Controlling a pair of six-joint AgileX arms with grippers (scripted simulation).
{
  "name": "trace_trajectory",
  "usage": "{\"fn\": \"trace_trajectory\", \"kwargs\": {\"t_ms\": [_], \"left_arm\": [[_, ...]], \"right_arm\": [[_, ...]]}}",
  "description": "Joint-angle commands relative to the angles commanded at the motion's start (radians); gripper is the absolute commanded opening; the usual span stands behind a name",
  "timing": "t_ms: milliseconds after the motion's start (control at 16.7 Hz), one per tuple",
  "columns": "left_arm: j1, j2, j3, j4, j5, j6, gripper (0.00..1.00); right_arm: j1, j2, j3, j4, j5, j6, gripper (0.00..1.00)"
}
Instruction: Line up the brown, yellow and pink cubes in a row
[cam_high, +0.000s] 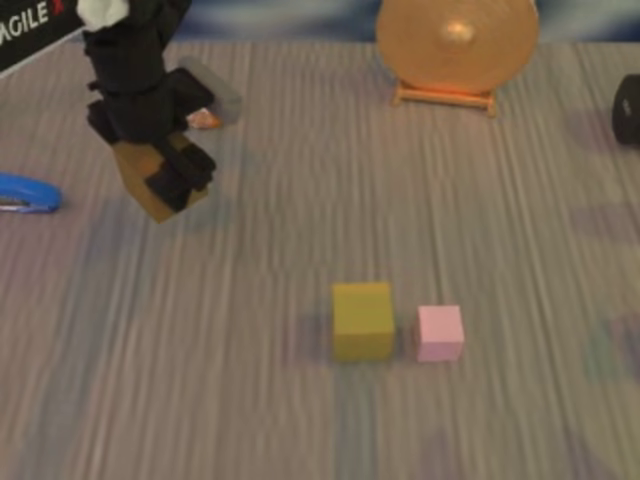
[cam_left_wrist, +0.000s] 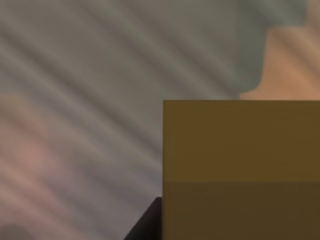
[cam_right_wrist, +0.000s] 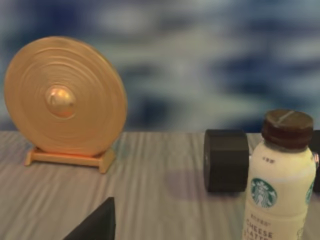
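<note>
- My left tool (cam_high: 172, 180) is at the far left of the bench (cam_high: 200, 380), clamped on the brown cube (cam_high: 150, 195). The cube hangs tilted between the fingers and looks lifted off the surface, though I cannot be sure of that.
- The move ahead turns on one relation: the yellow cube (cam_high: 363, 320) and pink cube (cam_high: 440, 333) sit side by side near the middle front, just apart, in a row running left to right. The open end of that row, left of the yellow cube, lies to the right of and nearer than my tool.
- The left arm is plainly the closer one. My right tool is not in the top view, and I cannot tell its state from its wrist view.
- All three cubes are plain, matte and sharp-edged; the brown is largest, the pink smallest.
- In the left wrist view the brown cube (cam_left_wrist: 240, 165) fills the corner with flat faces.
- The bench has a streaked grey wood grain.
</note>
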Motion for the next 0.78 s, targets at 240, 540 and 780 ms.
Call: {"fn": "trace_trajectory", "kwargs": {"t_ms": [240, 540, 780], "left_arm": [[-0.016, -0.012, -0.017, 0.008, -0.001, 0.015, 0.00], [-0.138, -0.172, -0.237, 0.058, 0.000, 0.175, 0.00], [-0.255, -0.330, -0.456, 0.107, -0.001, 0.330, 0.00]], "right_arm": [[0.000, 0.000, 0.000, 0.000, 0.000, 0.000, 1.00], [0.000, 0.000, 0.000, 0.000, 0.000, 0.000, 1.00], [0.000, 0.000, 0.000, 0.000, 0.000, 0.000, 1.00]]}}
